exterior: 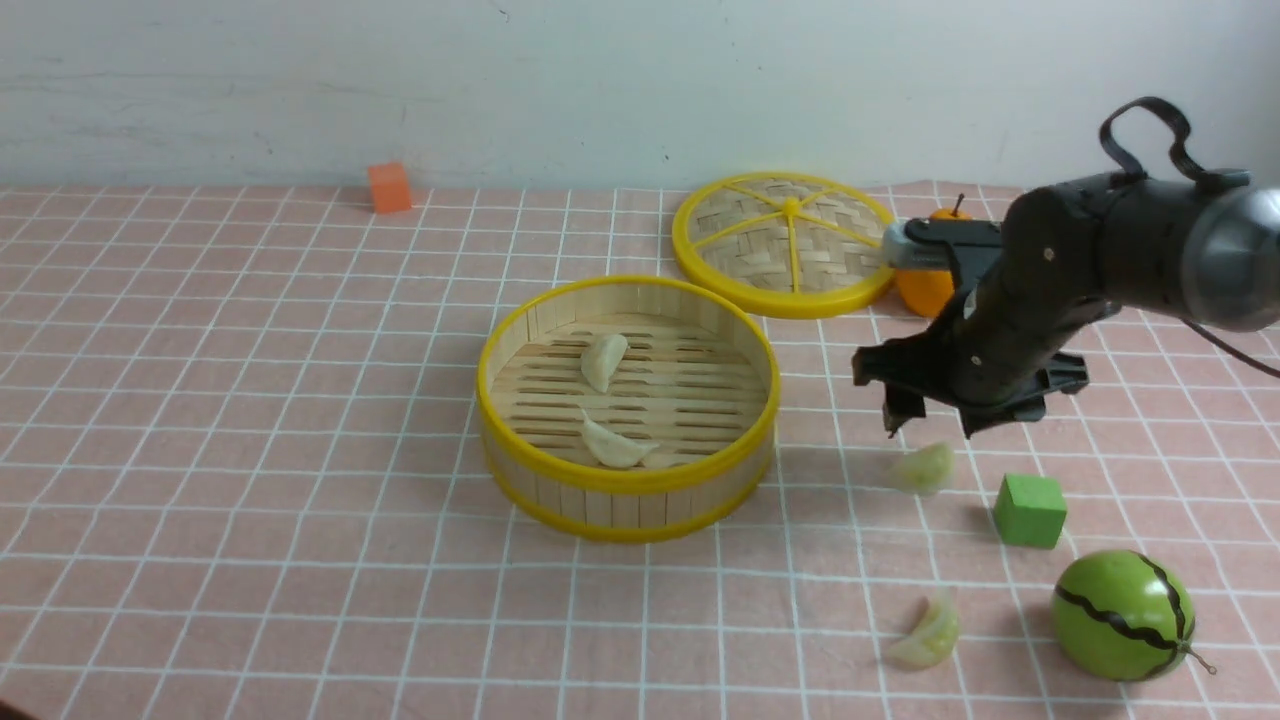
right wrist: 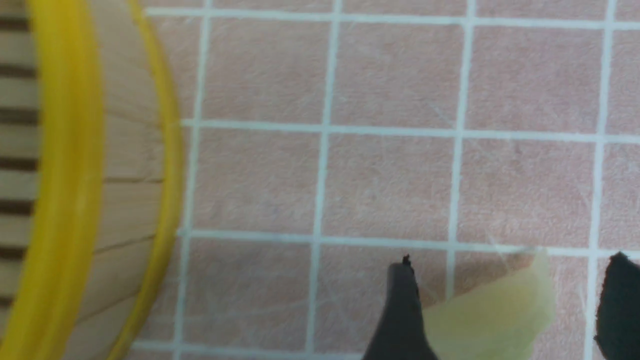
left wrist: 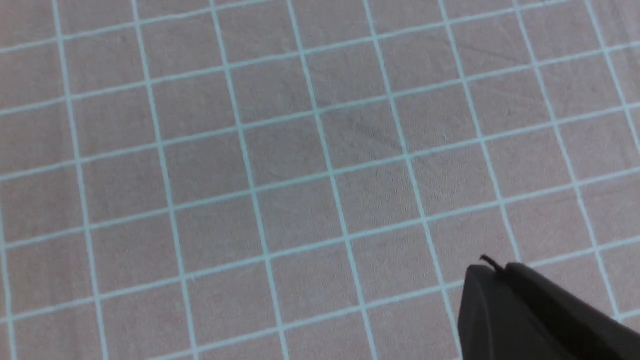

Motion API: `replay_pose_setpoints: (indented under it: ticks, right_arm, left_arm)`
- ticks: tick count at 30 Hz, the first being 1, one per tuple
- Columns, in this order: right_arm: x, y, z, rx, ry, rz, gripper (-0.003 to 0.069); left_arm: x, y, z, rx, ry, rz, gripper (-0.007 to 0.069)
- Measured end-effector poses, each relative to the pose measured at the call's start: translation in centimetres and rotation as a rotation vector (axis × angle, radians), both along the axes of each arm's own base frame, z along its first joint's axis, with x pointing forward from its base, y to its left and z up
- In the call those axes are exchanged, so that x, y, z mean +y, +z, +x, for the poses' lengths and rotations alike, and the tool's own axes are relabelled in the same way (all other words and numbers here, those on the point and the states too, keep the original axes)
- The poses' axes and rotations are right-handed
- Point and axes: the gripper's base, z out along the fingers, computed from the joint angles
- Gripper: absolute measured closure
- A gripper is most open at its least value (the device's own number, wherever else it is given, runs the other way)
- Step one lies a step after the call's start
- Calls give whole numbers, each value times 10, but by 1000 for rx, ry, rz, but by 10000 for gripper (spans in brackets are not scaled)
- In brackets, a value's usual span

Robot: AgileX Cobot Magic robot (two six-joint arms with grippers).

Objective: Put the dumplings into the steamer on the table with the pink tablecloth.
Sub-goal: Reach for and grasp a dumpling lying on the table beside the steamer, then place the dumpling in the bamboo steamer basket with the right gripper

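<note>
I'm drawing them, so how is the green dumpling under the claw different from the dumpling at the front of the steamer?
The green dumpling is pale green; the front dumpling is cream-white. The green dumpling lies on the pink tablecloth; the front dumpling rests in the steamer. The right claw stands open over the green dumpling, none over the front dumpling. Both are small crescents.

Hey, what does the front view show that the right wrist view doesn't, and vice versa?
Only the front view: two cream dumplings in the steamer, the lid, an orange cube, a green cube, a striped green ball and a lone green dumpling nearest the camera. Only the right wrist view: a close-up of another green dumpling sitting between the open jaws of the right gripper. Both: that dumpling, the gripper, the steamer's yellow rim and the pink tablecloth.
</note>
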Motion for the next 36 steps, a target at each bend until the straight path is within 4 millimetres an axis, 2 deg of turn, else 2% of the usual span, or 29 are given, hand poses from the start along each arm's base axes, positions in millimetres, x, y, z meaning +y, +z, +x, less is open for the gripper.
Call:
replay_pose_setpoints:
  ticks: [3, 6, 12, 14, 23, 27, 32, 36]
  right_arm:
    - [0, -15, 3, 35, -58, 5, 178]
    - [1, -24, 3, 70, -70, 23, 218]
    - [11, -23, -4, 137, 67, 75, 459]
    - [13, -22, -6, 148, 133, 78, 501]
    - [15, -17, -12, 170, 335, 40, 498]
    - [15, 0, -16, 142, 354, 38, 498]
    - [18, 38, -16, 92, 379, 47, 498]
    - [48, 84, -10, -25, 454, 55, 498]
  left_arm:
    - [4, 5, -4, -81, -2, -23, 610]
    - [5, 3, -1, -146, -10, -21, 608]
    - [-2, -10, 5, -206, -42, -54, 606]
    - [-2, -10, 5, -211, -44, -59, 606]
    - [-2, -10, 5, -215, -45, -60, 599]
    - [-2, -10, 6, -215, -45, -60, 594]
    - [-2, -10, 6, -215, -45, -60, 588]
    - [-3, -9, 6, -229, -48, -68, 587]
